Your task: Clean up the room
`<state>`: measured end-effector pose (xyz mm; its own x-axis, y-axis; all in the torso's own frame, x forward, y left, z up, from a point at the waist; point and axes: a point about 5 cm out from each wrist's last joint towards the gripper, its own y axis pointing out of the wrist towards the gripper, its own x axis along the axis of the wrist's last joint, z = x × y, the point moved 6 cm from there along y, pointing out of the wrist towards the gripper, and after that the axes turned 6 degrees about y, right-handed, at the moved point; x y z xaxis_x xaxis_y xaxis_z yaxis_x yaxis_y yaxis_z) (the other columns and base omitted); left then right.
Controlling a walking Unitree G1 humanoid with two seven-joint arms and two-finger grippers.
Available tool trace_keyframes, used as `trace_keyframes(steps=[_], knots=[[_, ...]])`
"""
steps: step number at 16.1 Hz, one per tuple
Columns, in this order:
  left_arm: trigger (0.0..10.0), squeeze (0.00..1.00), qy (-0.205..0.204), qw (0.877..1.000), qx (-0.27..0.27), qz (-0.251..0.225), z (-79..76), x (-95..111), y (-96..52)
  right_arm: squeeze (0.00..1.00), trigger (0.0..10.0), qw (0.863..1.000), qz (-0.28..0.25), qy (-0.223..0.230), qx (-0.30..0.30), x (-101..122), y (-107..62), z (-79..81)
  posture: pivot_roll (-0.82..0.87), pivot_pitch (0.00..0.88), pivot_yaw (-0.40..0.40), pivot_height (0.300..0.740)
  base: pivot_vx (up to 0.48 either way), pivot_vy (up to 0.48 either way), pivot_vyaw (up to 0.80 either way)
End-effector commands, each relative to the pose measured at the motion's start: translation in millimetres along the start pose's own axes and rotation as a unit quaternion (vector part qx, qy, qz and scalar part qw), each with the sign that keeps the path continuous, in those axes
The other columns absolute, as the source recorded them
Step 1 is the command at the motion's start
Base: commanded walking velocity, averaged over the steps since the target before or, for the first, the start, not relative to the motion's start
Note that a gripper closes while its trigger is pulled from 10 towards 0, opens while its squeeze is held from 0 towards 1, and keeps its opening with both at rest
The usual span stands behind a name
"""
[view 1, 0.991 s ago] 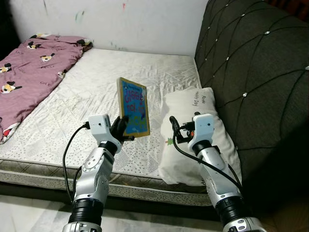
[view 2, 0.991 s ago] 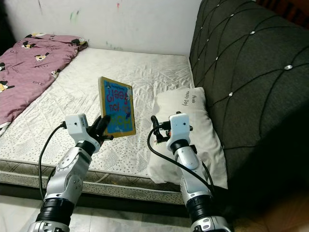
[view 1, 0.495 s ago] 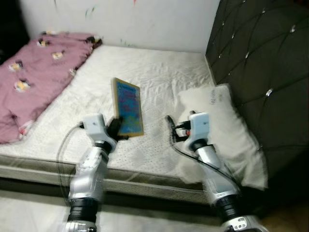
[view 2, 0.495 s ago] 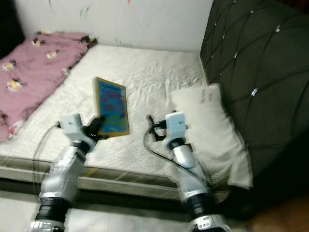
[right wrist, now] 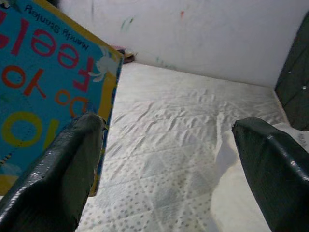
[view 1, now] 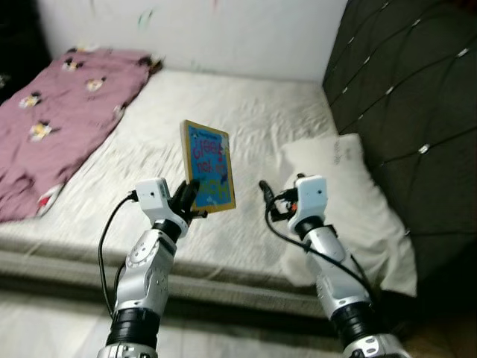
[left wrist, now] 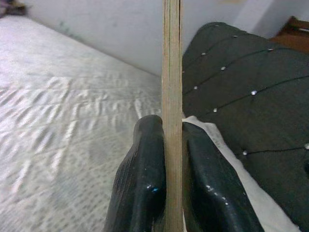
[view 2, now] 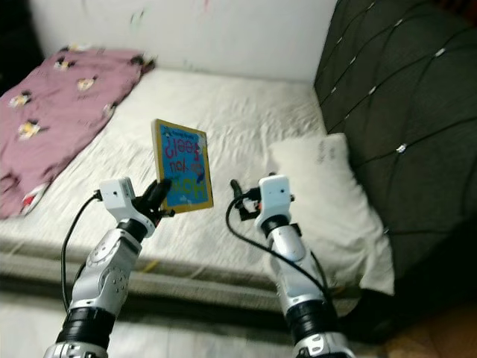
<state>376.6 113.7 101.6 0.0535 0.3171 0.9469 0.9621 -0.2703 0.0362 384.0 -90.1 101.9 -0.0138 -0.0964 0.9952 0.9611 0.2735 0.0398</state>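
I am holding the book (view 1: 208, 167) upright in my left end effector (view 1: 186, 200) above the near part of the bed (view 1: 246, 119), with my right end effector (view 1: 267, 195) hovering just beside it on the right. The pillow (view 1: 350, 201) is lying to my right against the headboard (view 1: 402, 82), and the blanket (view 1: 59, 112) is lying far left on the bed.

Left hand (view 1: 188, 200) holds a book (view 1: 209, 167) upright above the bed (view 1: 246, 127).

Book (view 1: 208, 167): thin board book I have clamped by its lower edge in the left gripper (view 1: 188, 200). Blue cover, yellow border, red and yellow lettering. Held upright above the mattress, cover facing 3 o'clock, toward the pillow.
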Motion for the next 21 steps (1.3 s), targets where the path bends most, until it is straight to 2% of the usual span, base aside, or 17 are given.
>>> trace_keyframes(steps=[1, 10, 13, 15, 17, 19, 21], knots=[[10.0, 0.0, 0.007, 0.999, -0.023, -0.027, -9.8, 15.5, 4.3, 0.0, 10.0, 1.0, 0.0, 0.002, -0.006, 1.8, 0.4, -4.8, -0.01, 0.0, -0.018, 0.74, 0.48, 0.0, 0.0], [10.0, 0.0, 0.01, 1.0, -0.019, -0.021, -7.2, 14.7, 6.5, 0.0, 10.0, 1.0, -0.003, 0.004, -0.008, 3.8, 2.4, -5.3, -0.02, 0.0, -0.016, 0.74, 0.409, 0.0, 0.0], [10.0, 0.0, -0.003, 1.0, 0.001, -0.011, -0.8, 16.0, 9.1, 0.0, 10.0, 1.0, -0.005, 0.0, -0.009, 6.3, 3.6, -7.4, -0.01, 0.0, -0.014, 0.74, 0.0, 0.0, 0.0], [10.0, 0.0, -0.019, 0.999, 0.0, -0.026, -4.1, 27.3, 9.3, 0.0, 10.0, 1.0, -0.01, -0.002, -0.029, 11.6, 2.9, -18.6, 0.0, 0.0, -0.011, 0.74, 0.0, 0.0, 0.0], [10.0, 0.0, 0.016, 0.999, -0.011, -0.029, -7.2, 24.9, 6.6, 0.0, 10.0, 0.999, -0.019, -0.01, -0.03, 17.2, 1.6, -20.0, -0.01, 0.0, -0.012, 0.74, 0.0, 0.137, 0.0], [10.0, 0.0, -0.001, 1.0, 0.003, -0.018, -2.0, 15.4, 5.6, 0.0, 10.0, 0.999, -0.025, -0.009, -0.031, 21.4, -1.2, -23.0, -0.01, 0.0, 0.002, 0.74, 0.0, 0.48, 0.0], [10.0, 0.0, 0.0, 1.0, -0.002, -0.01, -4.5, 11.0, 4.9, 0.0, 10.0, 0.999, -0.032, -0.005, -0.037, 25.6, -3.3, -24.8, -0.02, 0.0, 0.012, 0.74, 0.0, 0.48, 0.0]])
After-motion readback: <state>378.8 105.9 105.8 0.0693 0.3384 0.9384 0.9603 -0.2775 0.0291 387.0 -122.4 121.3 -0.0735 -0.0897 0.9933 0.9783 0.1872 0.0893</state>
